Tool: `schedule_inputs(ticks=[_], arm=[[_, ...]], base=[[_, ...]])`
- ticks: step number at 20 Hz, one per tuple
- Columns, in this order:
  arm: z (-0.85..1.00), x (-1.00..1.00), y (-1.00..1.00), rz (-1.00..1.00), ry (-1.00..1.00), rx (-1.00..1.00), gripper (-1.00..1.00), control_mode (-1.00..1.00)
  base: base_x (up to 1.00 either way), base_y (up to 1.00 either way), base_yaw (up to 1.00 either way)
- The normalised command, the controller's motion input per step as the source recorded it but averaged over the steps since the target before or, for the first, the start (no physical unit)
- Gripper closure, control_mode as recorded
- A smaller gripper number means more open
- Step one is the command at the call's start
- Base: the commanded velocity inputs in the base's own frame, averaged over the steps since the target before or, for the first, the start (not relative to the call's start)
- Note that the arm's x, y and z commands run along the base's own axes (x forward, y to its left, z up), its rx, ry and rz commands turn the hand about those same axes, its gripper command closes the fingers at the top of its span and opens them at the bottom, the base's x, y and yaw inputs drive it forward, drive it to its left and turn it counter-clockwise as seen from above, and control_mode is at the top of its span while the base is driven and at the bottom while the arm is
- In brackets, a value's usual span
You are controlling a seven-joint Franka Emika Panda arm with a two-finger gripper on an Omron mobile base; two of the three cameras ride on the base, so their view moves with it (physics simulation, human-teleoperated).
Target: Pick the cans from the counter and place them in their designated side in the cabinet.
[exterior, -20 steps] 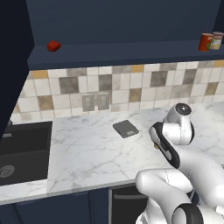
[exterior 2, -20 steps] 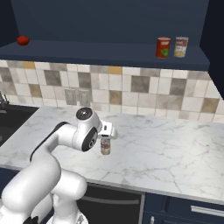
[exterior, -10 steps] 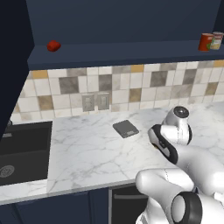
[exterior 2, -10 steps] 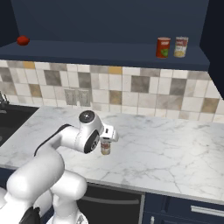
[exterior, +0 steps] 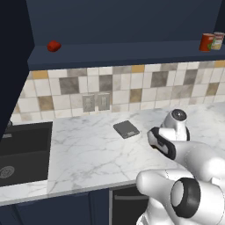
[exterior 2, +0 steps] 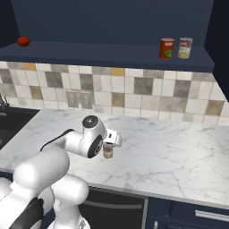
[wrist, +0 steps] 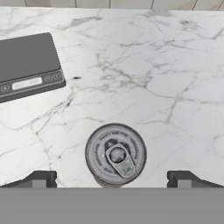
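Silver-topped can (wrist: 115,155) standing between wide-open fingers (wrist: 113,178).
Fingers are gripping nothing, hovering over the counter (wrist: 166,65) near its middle.

Two cameras behind me, left and right, look forward and down over my arm, sharing the worktop (exterior: 88,158) and cabinet (exterior 2: 112,53). My hand camera looks straight down, close above the worktop.

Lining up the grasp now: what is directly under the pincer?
A can stands upright on the white marble counter, silver pull-tab top facing the pincer, whose tips sit wide apart on either side. The lid hides the can's label in the hand view.
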Motion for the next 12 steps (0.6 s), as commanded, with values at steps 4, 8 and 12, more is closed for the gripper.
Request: schedule_inputs(ticks=[4,8,12], arm=[[-0.17,0.2,-0.03,-0.02,0.0,0.01,-1.0,-1.0],[-0.18,0.18,-0.03,-0.02,0.0,0.01,-1.0,-1.0],[-0.18,0.17,-0.07,-0.02,0.0,0.01,-1.0,-1.0]], base=[[0.0,0.0,0.0],[0.0,0.0,0.0],[0.0,0.0,0.0]])
